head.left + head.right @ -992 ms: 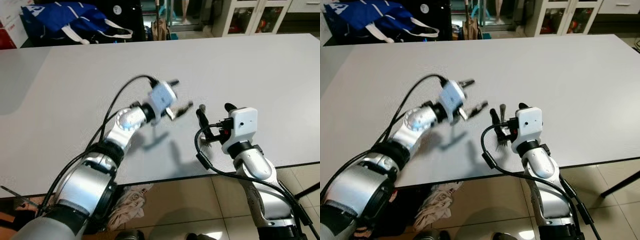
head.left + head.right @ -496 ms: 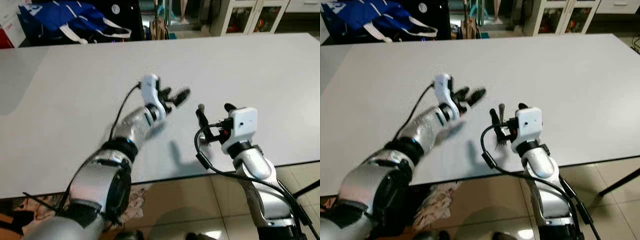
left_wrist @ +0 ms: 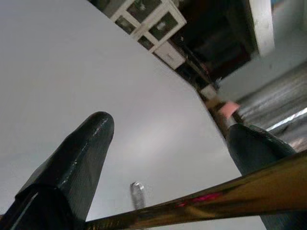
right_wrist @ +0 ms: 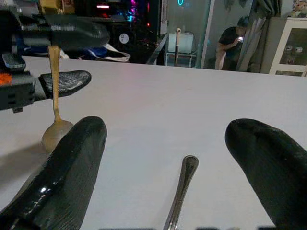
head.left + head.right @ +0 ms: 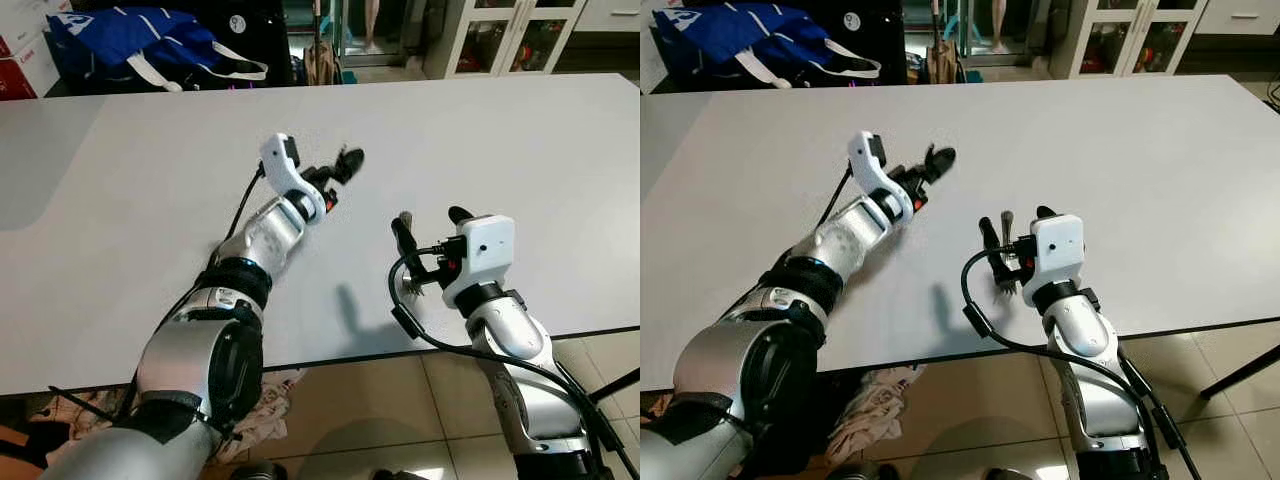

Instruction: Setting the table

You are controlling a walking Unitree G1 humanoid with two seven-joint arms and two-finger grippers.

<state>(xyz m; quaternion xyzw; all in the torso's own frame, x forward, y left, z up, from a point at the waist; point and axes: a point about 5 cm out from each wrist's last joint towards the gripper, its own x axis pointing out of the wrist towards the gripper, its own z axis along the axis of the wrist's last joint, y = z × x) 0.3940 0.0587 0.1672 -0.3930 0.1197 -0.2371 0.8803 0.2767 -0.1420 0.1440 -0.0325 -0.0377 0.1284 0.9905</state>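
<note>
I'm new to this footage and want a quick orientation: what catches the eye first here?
The left gripper, stretched out over the middle of the big white table, is open around a gold spoon that hangs bowl-down, its bowl just at the tabletop. Nearer the table's front edge, the right gripper hovers open over a silver fork lying flat between its fingers. A blue bag sits beyond the far edge.
</note>
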